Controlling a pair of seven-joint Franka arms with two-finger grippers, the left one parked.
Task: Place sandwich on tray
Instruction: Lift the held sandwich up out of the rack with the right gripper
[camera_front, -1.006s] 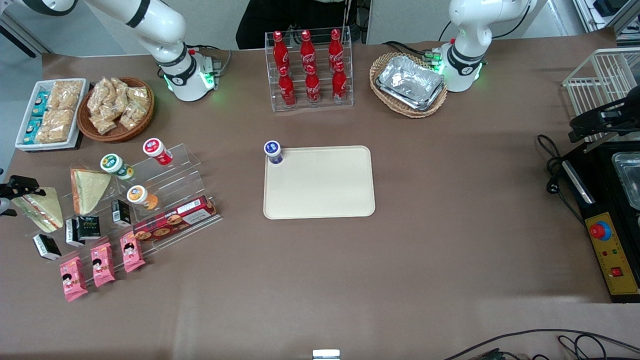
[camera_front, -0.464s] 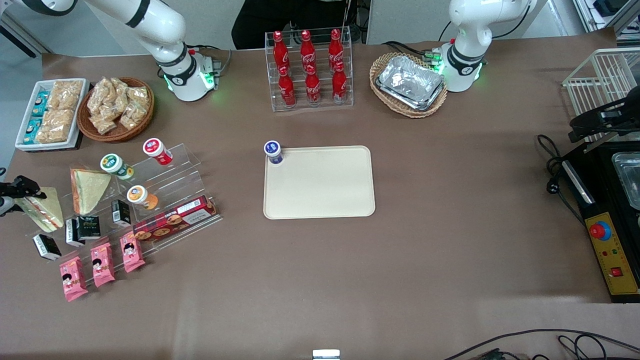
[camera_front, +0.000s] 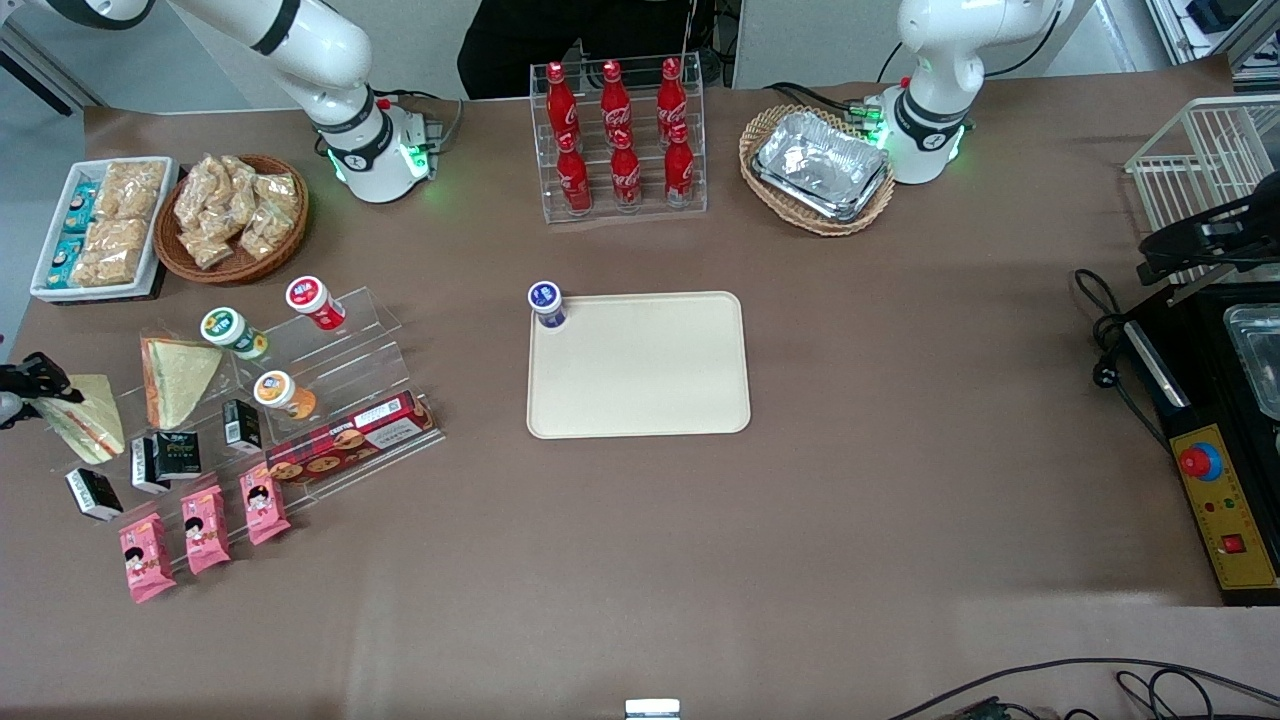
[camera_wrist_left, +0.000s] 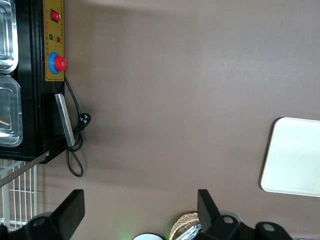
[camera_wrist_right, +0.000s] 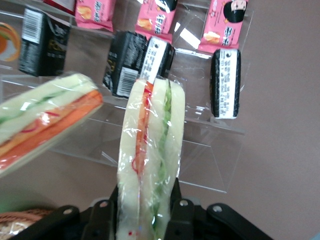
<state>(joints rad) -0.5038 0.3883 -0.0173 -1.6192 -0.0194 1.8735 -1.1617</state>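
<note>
My right gripper (camera_front: 28, 385) is at the working arm's end of the table, shut on a clear-wrapped sandwich (camera_front: 88, 418). In the right wrist view the sandwich (camera_wrist_right: 150, 145) stands on edge between the two fingers of the gripper (camera_wrist_right: 146, 215), its red and green filling showing. A second, similar sandwich (camera_front: 178, 378) lies beside it on the clear display stand and also shows in the right wrist view (camera_wrist_right: 45, 125). The cream-beige tray (camera_front: 650, 370) lies flat at the table's middle, far from the gripper, and its corner shows in the left wrist view (camera_wrist_left: 295, 155).
A blue-capped bottle (camera_front: 546, 303) stands on the tray's corner. Small black cartons (camera_wrist_right: 45, 42), pink snack packets (camera_front: 205, 525), a biscuit box (camera_front: 345, 440) and capped bottles (camera_front: 232, 331) fill the stand. Cola rack (camera_front: 620, 135), snack basket (camera_front: 232, 215) and foil-tray basket (camera_front: 820, 170) lie farther off.
My gripper has stayed in practically the same place with the sandwich between its fingers; the sandwich has hardly moved either.
</note>
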